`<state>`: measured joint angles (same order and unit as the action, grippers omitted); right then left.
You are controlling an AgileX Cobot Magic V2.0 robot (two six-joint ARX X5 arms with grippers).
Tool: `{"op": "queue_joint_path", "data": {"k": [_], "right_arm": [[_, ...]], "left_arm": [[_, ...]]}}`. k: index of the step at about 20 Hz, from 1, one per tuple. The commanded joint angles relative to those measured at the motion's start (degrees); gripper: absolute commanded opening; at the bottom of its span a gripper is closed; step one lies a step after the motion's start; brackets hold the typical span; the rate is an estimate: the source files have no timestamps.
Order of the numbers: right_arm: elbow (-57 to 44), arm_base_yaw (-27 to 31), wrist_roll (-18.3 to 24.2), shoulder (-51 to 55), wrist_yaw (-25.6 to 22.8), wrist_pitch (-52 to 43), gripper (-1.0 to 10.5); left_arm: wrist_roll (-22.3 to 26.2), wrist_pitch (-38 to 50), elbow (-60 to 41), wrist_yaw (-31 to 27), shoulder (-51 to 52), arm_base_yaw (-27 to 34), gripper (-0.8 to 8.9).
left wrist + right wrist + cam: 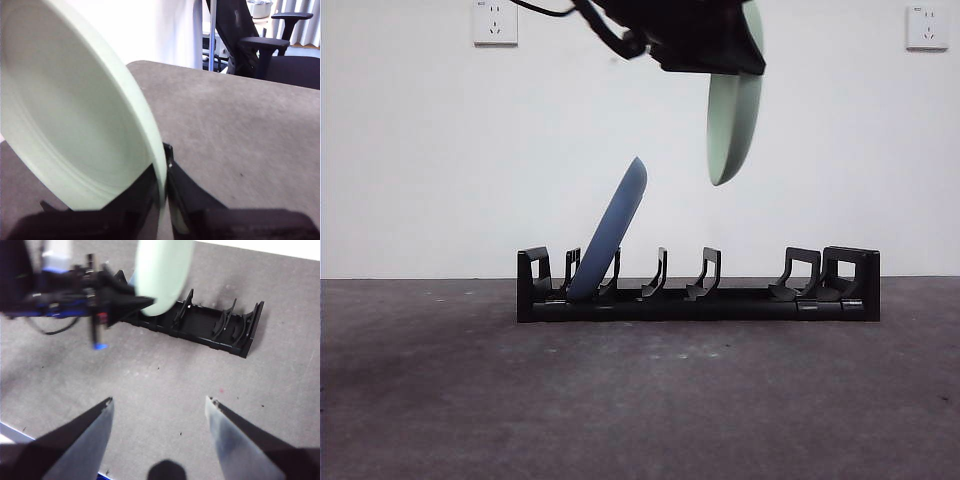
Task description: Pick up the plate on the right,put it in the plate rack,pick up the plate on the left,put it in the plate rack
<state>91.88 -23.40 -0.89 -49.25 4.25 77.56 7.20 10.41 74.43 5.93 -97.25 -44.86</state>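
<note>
The left gripper, cut off by the front view's top edge, has its jaws closed on the rim of the round pale green plate, held high above the long black plastic plate rack on the grey table. A round blue plate leans in the rack's left-end slot. The right gripper hangs with jaws wide apart, holding nothing. No writing is readable.

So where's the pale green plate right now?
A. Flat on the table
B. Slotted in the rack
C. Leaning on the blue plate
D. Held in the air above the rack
D: the left pincer grips the pale green plate by its rim, clear above the plate rack.
</note>
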Motion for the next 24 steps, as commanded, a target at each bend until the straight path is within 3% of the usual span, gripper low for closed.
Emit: {"op": "queue_joint_path", "data": {"k": [1, 12, 24], "right_arm": [[-0.24, -0.15, -0.61, 0.42, -0.20, 1.29, 3.1], [-0.26, -0.15, -0.44, 0.50, 0.28, 1.29, 3.1], [-0.28, -0.15, -0.39, 0.50, 0.28, 1.29, 3.1]], "left_arm": [[-0.37, 0.52, 2.71, -2.32, -3.39, 0.74, -0.08], [-1.66, -0.07, 3.61, 0.07, -11.34, 5.53, -0.08], [-0.70, -3.56, 3.61, -3.04, -15.63, 6.29, -0.08]]}}
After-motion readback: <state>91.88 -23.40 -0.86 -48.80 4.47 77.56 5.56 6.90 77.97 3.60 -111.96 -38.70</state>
